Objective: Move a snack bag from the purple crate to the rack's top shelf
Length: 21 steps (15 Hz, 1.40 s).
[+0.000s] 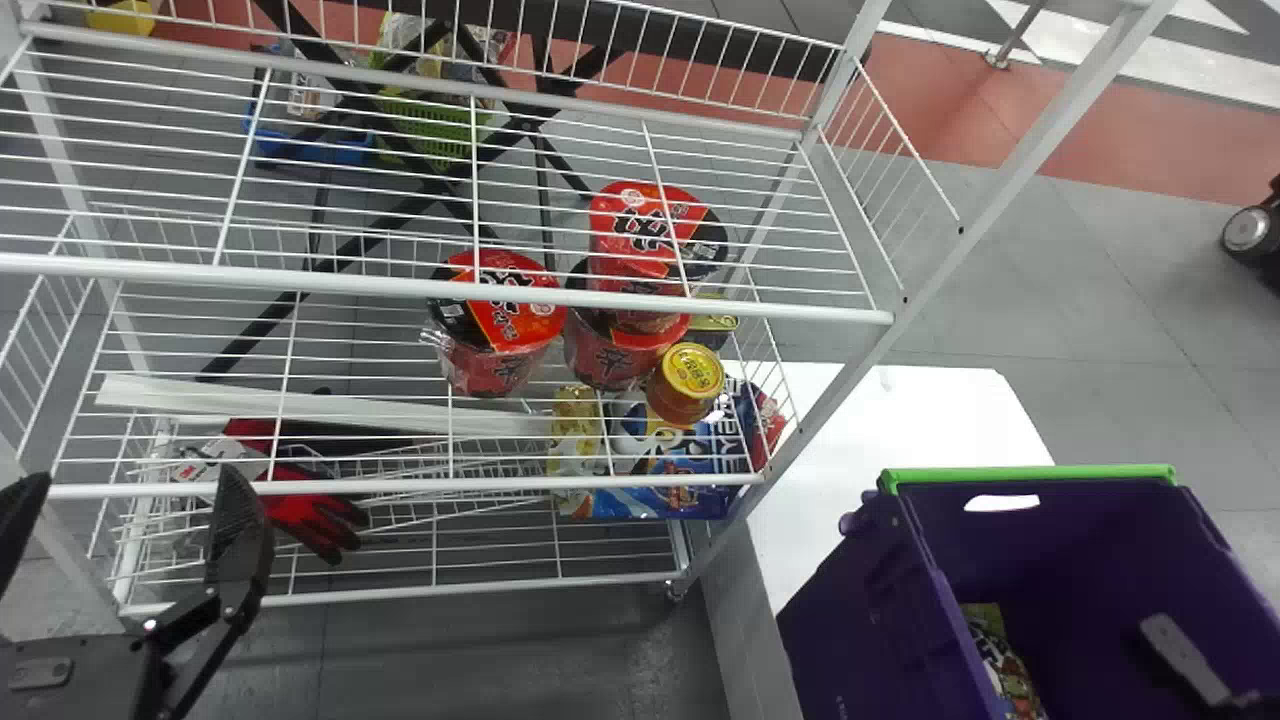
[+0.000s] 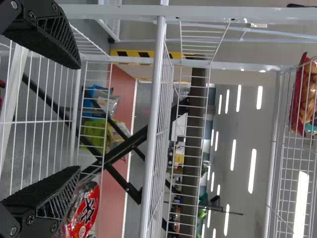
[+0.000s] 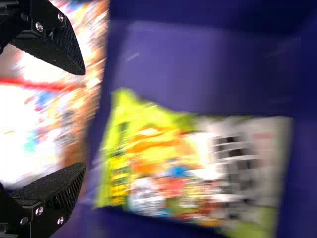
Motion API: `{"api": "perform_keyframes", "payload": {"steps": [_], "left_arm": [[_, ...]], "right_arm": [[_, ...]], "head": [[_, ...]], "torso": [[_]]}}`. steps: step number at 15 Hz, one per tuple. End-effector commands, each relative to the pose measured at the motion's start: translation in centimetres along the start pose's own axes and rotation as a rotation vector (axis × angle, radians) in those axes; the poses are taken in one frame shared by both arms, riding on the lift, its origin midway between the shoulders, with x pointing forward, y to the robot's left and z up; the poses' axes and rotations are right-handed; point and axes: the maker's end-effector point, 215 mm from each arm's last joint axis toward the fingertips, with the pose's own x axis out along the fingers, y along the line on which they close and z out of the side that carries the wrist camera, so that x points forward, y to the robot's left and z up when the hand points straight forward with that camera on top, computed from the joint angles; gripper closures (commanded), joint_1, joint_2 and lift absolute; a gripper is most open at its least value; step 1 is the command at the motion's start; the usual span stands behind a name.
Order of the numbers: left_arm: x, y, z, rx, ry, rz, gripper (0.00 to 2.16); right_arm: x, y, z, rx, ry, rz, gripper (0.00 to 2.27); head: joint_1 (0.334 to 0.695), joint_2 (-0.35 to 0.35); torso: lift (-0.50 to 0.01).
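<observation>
Inside the purple crate [image 1: 860, 610], a yellow-green and white snack bag [image 3: 193, 168] is lying against the dark plastic, and we are looking to lift one such bag to the rack's top shelf. Beside it in the crate, a red, white and orange package [image 3: 54, 109] is sitting close to our right gripper [image 3: 84, 119], whose jaws are standing spread, pinching nothing. We are judging this to be the approach, with the grasp and the carry remaining.

The neighbouring package is posing the first risk: lying so near the fingers, it could be caught along with our bag or instead of it. The crate's wall, crowding the bag, could be blocking a finger, leaving us pinching only a slippery edge that slides free on the lift.

Left of the crate, our left gripper [image 2: 79, 117] is waiting by the white wire rack [image 1: 600, 300], jaws apart. What we are taking for the top shelf [image 2: 273, 148] is standing higher than the crate, holding a red-and-brown bag [image 2: 302, 99]; lifting too low, we could be snagging our bag on the shelf's rim.
</observation>
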Motion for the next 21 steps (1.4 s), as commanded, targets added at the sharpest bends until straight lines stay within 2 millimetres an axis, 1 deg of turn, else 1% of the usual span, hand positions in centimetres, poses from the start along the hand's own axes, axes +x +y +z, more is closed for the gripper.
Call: {"api": "perform_keyframes", "payload": {"steps": [1,4,5,7,8,9,10,11,13,14,16,17,18,20,21], "left_arm": [[0.2,0.5,0.2,-0.009,-0.012,0.004,0.09],[0.3,0.4,-0.1,-0.017,-0.013,-0.004,0.09],[0.3,0.4,-0.3,-0.016,-0.011,-0.004,0.09],[0.3,0.5,-0.4,-0.017,-0.010,-0.002,0.09],[0.3,0.7,-0.5,-0.017,-0.011,-0.001,0.09],[0.3,0.8,-0.5,-0.018,-0.012,0.000,0.09],[0.4,1.0,-0.7,-0.023,-0.010,0.001,0.09],[0.5,1.1,-0.8,-0.026,-0.008,0.000,0.09],[0.7,1.5,-0.8,-0.030,-0.012,-0.004,0.09],[0.9,1.6,-0.9,-0.034,-0.011,-0.004,0.09],[1.2,1.8,-1.2,-0.039,-0.009,-0.008,0.09],[1.5,1.7,-1.4,-0.040,-0.007,-0.011,0.09],[1.6,1.7,-1.4,-0.042,-0.007,-0.011,0.09],[1.9,1.7,-1.6,-0.046,-0.004,-0.013,0.09],[2.1,1.8,-1.5,-0.050,-0.007,-0.015,0.09]], "right_arm": [[1.2,0.7,-2.8,0.012,0.038,0.007,0.19],[2.3,2.1,-4.6,0.051,0.031,0.032,0.19],[2.2,2.0,-5.1,0.064,0.023,0.028,0.19],[1.6,1.2,-6.0,0.085,0.019,0.008,0.19],[1.1,0.9,-6.8,0.097,0.019,-0.001,0.19],[0.8,0.9,-7.2,0.108,0.013,-0.006,0.19],[0.6,0.7,-8.1,0.117,0.015,-0.014,0.19],[0.6,0.4,-8.6,0.124,0.017,-0.030,0.19],[0.6,-0.3,-10.7,0.134,0.034,-0.069,0.19],[0.6,-1.0,-11.1,0.110,0.030,-0.103,0.19],[0.6,-1.7,-10.9,0.067,-0.004,-0.141,0.19],[0.9,-2.0,-11.1,0.053,-0.006,-0.162,0.19],[1.3,-2.2,-10.5,0.016,-0.027,-0.182,0.19],[2.1,-2.3,-10.6,-0.013,-0.037,-0.199,0.19],[2.3,-2.1,-10.9,-0.008,-0.031,-0.196,0.19]], "head": [[0.695,-0.350],[0.695,-0.350],[0.695,-0.350],[0.695,-0.350],[0.695,-0.350],[0.695,-0.350],[0.695,-0.350],[0.695,-0.350],[0.695,-0.350],[0.695,-0.350],[0.695,-0.350],[0.695,-0.350],[0.695,-0.350],[0.695,-0.350],[0.695,-0.350]], "torso": [[-0.461],[-0.461],[-0.461],[-0.461],[-0.461],[-0.461],[-0.461],[-0.461],[-0.461],[-0.461],[-0.461],[-0.461],[-0.461],[-0.461],[-0.461]]}}
